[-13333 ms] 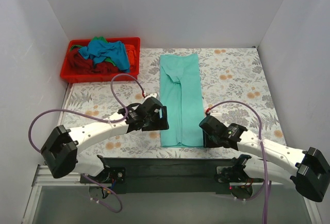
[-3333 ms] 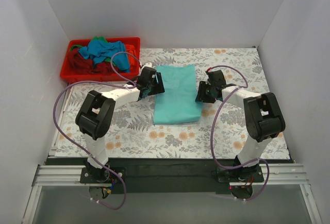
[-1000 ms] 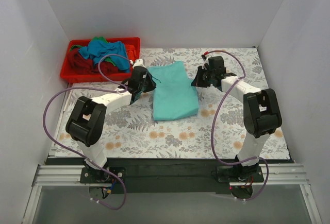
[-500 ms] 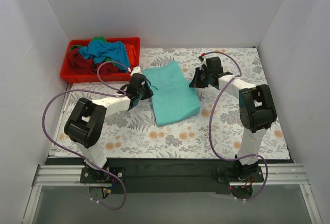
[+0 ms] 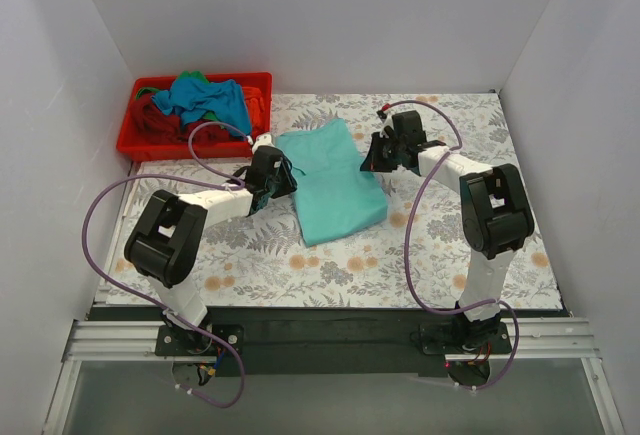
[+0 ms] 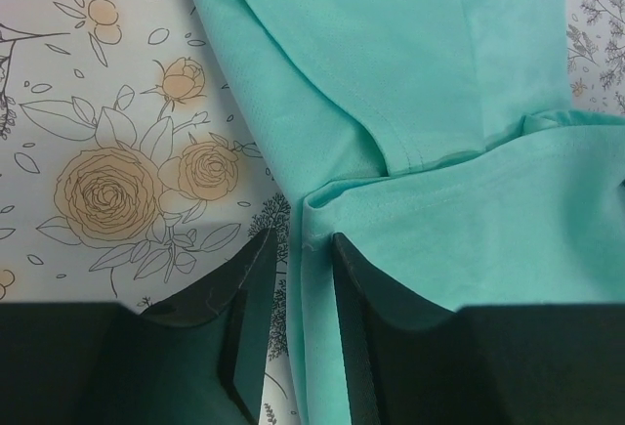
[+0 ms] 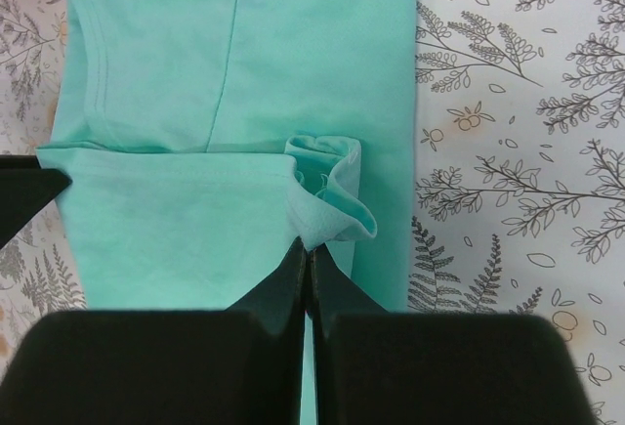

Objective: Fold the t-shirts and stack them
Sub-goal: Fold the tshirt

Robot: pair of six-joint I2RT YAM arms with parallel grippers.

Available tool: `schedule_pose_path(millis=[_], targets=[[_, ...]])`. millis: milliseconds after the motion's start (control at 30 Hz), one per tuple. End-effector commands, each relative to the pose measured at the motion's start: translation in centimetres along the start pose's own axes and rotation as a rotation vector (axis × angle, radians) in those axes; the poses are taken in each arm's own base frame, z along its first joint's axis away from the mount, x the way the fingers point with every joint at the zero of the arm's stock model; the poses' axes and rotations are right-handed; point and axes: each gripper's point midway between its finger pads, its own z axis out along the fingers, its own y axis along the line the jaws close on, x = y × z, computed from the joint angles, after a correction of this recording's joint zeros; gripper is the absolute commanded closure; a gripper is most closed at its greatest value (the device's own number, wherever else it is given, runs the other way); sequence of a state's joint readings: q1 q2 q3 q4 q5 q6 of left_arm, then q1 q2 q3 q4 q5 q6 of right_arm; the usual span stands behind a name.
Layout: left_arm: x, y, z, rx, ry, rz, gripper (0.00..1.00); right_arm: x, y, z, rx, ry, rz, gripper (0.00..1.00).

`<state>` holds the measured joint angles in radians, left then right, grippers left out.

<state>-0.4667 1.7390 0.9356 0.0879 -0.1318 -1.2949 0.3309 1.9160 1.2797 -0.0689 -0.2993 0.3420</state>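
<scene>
Mint-teal t-shirt point(image 5: 335, 185) lies unmoved; left gripper point(image 6: 301, 249) has partly closed its jaws.

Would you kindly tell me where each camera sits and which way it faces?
Top external: above and behind the robot, looking down on the table; left arm and right arm show.
Left wrist: on the left arm, facing down at the shirt's edge; left gripper partly open.
Right wrist: on the right arm, facing down; right gripper shut on a shirt fold.
Shared: all three show the shirt.
</scene>
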Motion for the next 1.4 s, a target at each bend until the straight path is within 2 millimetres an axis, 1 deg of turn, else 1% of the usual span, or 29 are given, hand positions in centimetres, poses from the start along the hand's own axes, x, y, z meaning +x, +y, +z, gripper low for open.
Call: schedule_pose_path(millis=[0,133,267,400,633,767,933,1033,1233,1300,1367], targets=[[-1.9,-0.4,-1.0,0.001,-0.053,-0.008,0.72,-2.5,1.7,-0.4,-0.045,-0.06,-0.043,0.99],[-2.7,-0.8,-1.2,0.005,-0.073,-0.011,0.73,-2.2,1.8,-0.3,-0.047,-0.054,-0.045,0.99],[-4.1,-1.4,-1.7,0.013,-0.105,-0.019,0.73,-1.9,1.8,-0.2,-0.045,-0.049,-0.044,0.99],[-4.4,-1.7,-1.4,0.015,-0.107,-0.008,0.73,-1.8,1.8,-0.1,-0.047,-0.044,-0.046,0.99],[-4.4,-2.0,-1.1,0.02,-0.099,-0.004,0.75,-1.7,1.9,0.0,-0.048,-0.042,-0.046,0.99],[-3.7,-1.3,-0.5,-0.014,-0.078,0.0,0.76,-1.7,1.9,0.1,-0.05,-0.041,-0.046,0.99],[-3.4,-0.3,-0.4,-0.055,-0.079,-0.008,0.76,-1.5,1.9,0.2,-0.051,-0.034,-0.047,0.99],[-3.0,-0.2,-0.1,-0.056,-0.067,-0.005,0.76,-1.6,1.8,0.2,-0.051,-0.035,-0.047,0.99],[-3.1,-0.6,0.4,-0.045,-0.064,-0.005,0.77,-1.7,1.8,0.2,-0.05,-0.036,-0.049,0.99],[-3.1,-0.8,0.5,-0.037,-0.063,-0.002,0.84,-1.7,1.8,0.3,-0.054,-0.034,-0.05,0.99],[-3.0,-1.1,0.6,-0.019,-0.055,0.001,0.88,-1.8,2.2,0.4,-0.06,-0.035,-0.055,0.99]])
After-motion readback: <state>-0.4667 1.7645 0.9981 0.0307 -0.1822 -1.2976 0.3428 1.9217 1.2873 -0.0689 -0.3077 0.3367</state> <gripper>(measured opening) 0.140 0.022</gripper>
